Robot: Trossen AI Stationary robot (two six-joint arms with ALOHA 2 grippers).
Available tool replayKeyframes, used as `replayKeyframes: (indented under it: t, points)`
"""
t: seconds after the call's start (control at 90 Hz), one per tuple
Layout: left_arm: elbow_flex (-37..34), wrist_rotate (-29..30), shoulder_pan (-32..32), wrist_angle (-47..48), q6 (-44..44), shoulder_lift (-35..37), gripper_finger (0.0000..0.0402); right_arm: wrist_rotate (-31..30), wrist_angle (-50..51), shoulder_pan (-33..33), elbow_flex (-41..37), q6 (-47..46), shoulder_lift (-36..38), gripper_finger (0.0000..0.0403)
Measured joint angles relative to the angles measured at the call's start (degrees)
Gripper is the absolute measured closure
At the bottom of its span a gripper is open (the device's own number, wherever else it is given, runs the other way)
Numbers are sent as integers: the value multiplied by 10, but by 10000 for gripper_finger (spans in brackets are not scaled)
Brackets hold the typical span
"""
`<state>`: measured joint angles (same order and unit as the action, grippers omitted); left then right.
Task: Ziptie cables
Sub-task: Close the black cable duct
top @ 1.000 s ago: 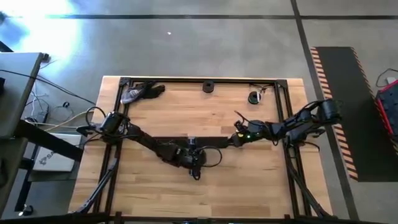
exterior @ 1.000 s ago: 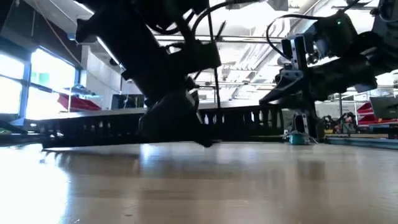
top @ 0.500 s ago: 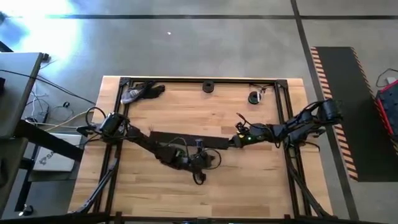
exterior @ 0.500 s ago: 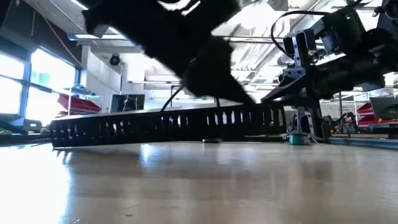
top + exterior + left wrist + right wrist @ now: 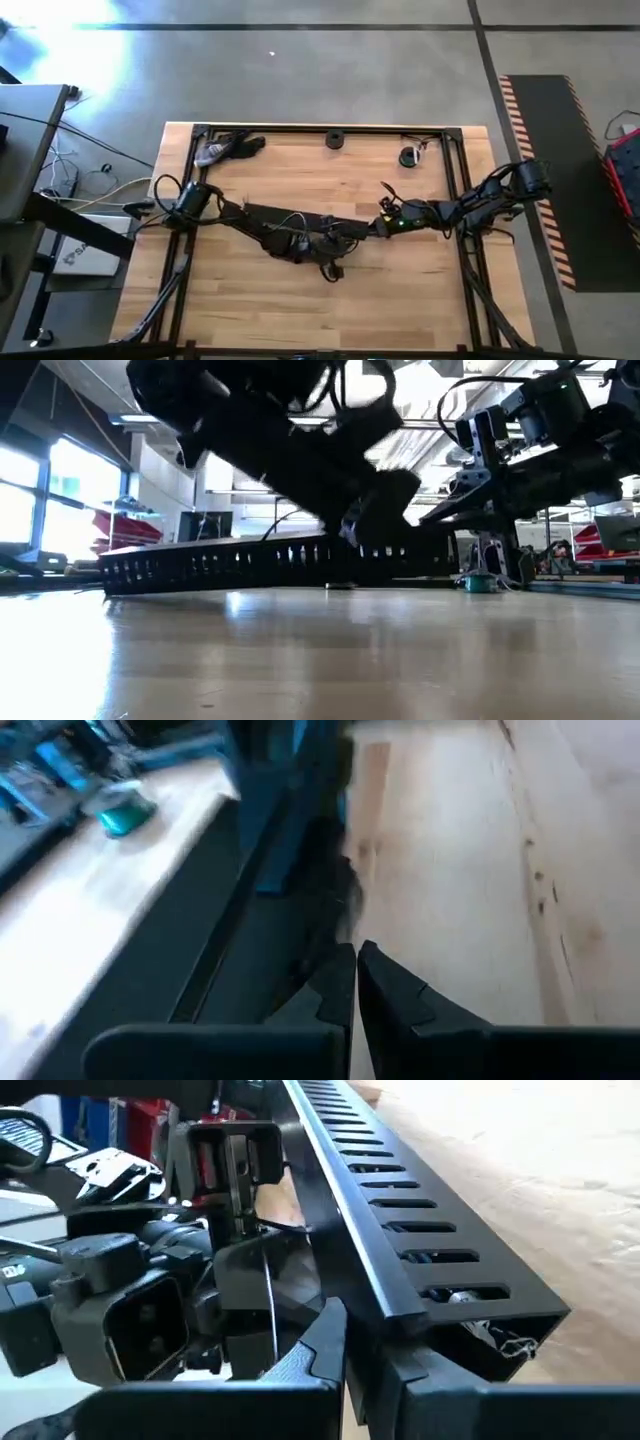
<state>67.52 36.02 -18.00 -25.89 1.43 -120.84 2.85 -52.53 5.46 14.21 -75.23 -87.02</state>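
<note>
A long black slotted strip lies across the table's middle; its trough shows in the right wrist view. My right gripper is shut on its right end. A pale thin cable lies inside the trough at that end, and another thin strand hangs beside the strip. My left gripper hovers at the strip's near side, right of its middle, with its fingers closed together. Nothing shows between them. My right gripper pinches one side wall of the strip at its right end between its two fingers. The fingers come about level from the table's right and lie along the strip. That end is raised a little; the left end rests on the table. My left gripper: I cannot tell whether it touches the strip or a cable.
At the far edge stand a grey and black tool, a black ring and a round black part. A black frame runs around the tabletop. A teal object sits far right. The near half is bare wood.
My left gripper has moved along the strip toward the table's right edge. The strip's left end has swung a little toward the far edge, while its right end has stayed in my right gripper.
</note>
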Motion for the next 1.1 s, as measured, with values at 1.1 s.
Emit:
replayKeyframes:
  t: [1.1]
  points:
    - [12,-26,45,21,-50,-40,402,5,-40,9,-1,-86,-1,403]
